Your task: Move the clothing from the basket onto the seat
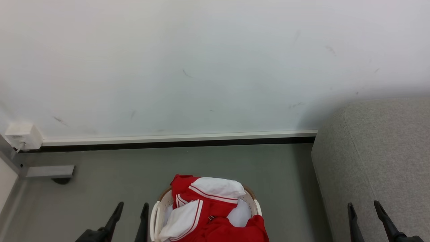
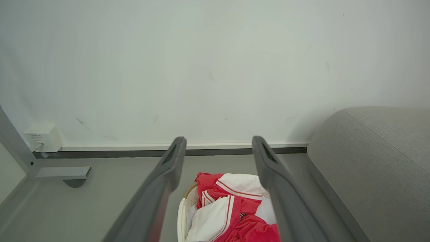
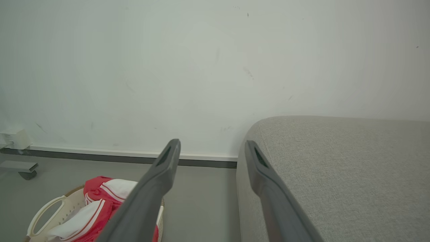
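clothing [image 1: 208, 211]: we see it heaped in the basket, with red and white folds rising above the rim. Nothing of it lies on the seat, so we judge that the task is at its very beginning.
white box [image 1: 23, 135]: it is fixed low on the wall [image 1: 201, 67] at the far left, well apart from the work, and we think it plays no part.
left gripper [image 1: 132, 205]: its two fingers stand apart with nothing between them. It hangs just beside the left rim of the basket, above the floor [image 1: 100, 174], and touches no cloth. We believe it is placed here because it is the nearer one to the heap.
basket [image 1: 155, 215]: it stands on the floor between the two grippers, near the seat but apart from it, so the way to the right is short.
right gripper [image 1: 363, 204]: it is released as well, and empty. It hangs before the side of the seat, well apart from the basket.
seat [image 1: 379, 161]: it is at the right, bare where we can see it. Its top is higher than the basket, so we judge that the cloth must be lifted up and across. The soft folds may slip, or may drag a second garment along.
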Controlling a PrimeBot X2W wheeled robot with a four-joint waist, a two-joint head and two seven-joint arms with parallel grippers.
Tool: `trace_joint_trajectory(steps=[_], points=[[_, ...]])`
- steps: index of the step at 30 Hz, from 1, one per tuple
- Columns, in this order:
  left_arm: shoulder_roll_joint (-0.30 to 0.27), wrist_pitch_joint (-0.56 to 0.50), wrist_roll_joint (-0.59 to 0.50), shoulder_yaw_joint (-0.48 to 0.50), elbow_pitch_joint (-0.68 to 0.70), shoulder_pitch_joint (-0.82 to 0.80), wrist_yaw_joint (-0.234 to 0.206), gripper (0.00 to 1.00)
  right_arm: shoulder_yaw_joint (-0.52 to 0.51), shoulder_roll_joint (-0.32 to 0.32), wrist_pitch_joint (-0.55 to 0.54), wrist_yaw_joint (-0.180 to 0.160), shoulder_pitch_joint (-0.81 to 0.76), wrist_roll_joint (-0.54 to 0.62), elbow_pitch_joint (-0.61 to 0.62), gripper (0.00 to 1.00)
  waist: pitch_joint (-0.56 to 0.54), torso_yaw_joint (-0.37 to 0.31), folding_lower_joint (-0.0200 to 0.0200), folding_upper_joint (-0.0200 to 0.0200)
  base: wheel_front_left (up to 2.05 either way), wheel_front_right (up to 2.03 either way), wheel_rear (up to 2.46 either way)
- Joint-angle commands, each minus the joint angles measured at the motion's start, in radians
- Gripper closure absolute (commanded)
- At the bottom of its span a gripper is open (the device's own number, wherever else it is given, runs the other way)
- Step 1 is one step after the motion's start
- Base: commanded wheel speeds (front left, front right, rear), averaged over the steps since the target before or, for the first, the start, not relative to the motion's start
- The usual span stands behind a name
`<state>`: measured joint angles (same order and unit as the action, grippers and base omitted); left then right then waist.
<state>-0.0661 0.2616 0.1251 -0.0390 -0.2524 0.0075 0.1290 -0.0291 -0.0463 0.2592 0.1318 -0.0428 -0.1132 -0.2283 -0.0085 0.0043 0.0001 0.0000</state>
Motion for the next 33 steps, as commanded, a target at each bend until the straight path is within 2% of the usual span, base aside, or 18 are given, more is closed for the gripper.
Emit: trace_joint_trajectory(steps=[1,17,23,27,33], points=[[-0.007,0.003,-0.016,0.002,-0.003,0.013,0.003,0.00,0.002,-0.007,0.007,-0.002,-0.011,0.006,-0.007,0.00,-0.001,-0.001,-0.0001,0.0000,0.00,0.00,0.00],[0.000,0.003,0.020,0.011,-0.013,0.012,0.001,0.00,0.002,-0.007,0.007,-0.002,0.006,-0.041,-0.030,0.00,0.005,-0.004,-0.0001,0.0000,0.00,0.00,0.00],[0.002,0.003,0.026,0.001,-0.017,0.001,0.001,0.00,0.015,-0.007,0.007,-0.002,0.025,-0.048,-0.019,0.00,0.023,-0.033,-0.0001,0.0000,0.00,0.00,0.00],[-0.008,0.003,0.032,-0.046,-0.024,-0.049,0.001,0.00,0.028,-0.007,0.006,-0.002,0.059,-0.044,0.005,0.00,0.079,-0.070,-0.0001,0.0000,0.00,0.00,0.00],[-0.056,0.003,0.052,-0.178,-0.114,-0.199,0.001,0.00,0.044,-0.006,0.006,-0.002,0.126,-0.031,0.059,0.00,0.223,-0.126,-0.0001,0.0000,0.00,0.00,0.00]])
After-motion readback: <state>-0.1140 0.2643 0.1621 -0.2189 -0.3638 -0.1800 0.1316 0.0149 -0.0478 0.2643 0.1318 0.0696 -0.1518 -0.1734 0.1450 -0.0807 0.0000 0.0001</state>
